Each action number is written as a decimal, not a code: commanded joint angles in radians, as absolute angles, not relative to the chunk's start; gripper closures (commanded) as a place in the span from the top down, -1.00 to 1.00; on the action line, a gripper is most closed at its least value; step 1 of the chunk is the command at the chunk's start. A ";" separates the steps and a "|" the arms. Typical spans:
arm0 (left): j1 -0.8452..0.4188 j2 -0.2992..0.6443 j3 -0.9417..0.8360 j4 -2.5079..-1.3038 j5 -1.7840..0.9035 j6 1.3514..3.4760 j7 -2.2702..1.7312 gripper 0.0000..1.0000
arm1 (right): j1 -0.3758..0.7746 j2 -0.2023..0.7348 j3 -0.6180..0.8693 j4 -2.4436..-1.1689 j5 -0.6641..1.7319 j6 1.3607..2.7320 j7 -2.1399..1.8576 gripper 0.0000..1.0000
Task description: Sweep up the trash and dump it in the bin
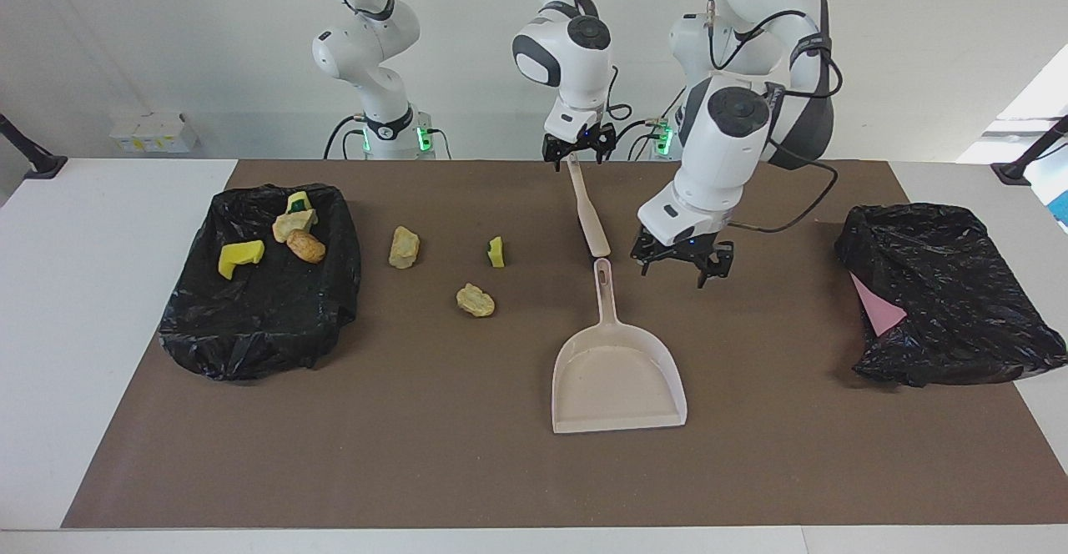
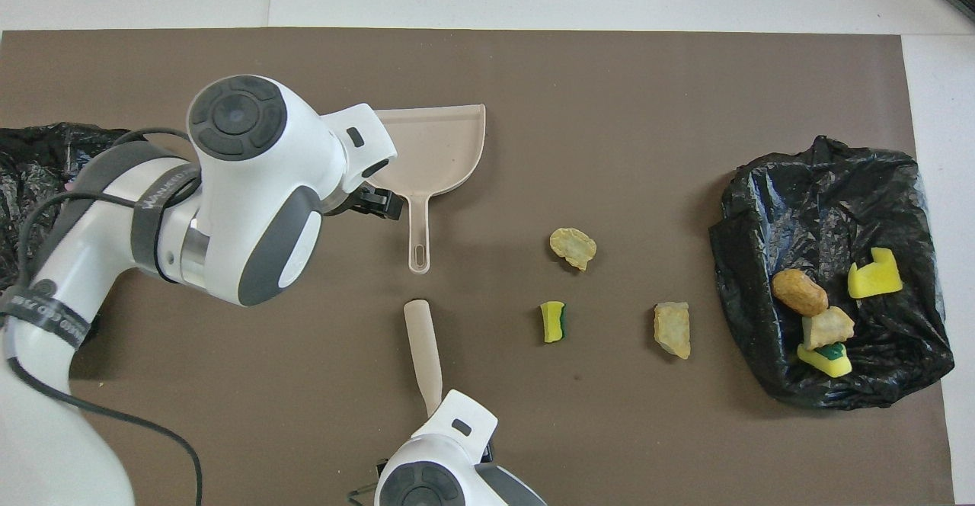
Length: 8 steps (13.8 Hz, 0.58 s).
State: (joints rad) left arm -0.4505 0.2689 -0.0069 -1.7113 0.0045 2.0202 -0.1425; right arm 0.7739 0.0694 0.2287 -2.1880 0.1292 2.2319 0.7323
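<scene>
I see my left pincer (image 1: 683, 267) spread apart over the dustpan (image 1: 617, 375) handle; my right pincer (image 1: 576, 153) spread apart above the brush (image 1: 589, 219). No readable labels.

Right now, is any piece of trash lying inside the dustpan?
No. The dustpan holds nothing; three pieces of trash lie on the mat beside it, and the others are in the black bag.

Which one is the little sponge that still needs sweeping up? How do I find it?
Start at the beige dustpan in the middle of the brown mat, then look toward the black bag with trash in it. Three loose pieces lie between them. The sponge is the smallest, bright yellow with a green back; the other two are tan, rock-like lumps.
</scene>
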 commanded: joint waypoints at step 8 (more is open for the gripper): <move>-0.603 0.422 0.009 -1.695 0.018 2.131 -0.336 1.00 | 0.776 0.086 0.224 -2.252 0.149 2.330 0.749 0.31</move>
State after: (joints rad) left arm -0.5882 0.4039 -0.0083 -1.7117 0.0063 2.1223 -0.3166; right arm 0.7813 0.0961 0.2248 -2.2301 0.1305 2.3086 0.7400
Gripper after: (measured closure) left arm 0.000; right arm 0.163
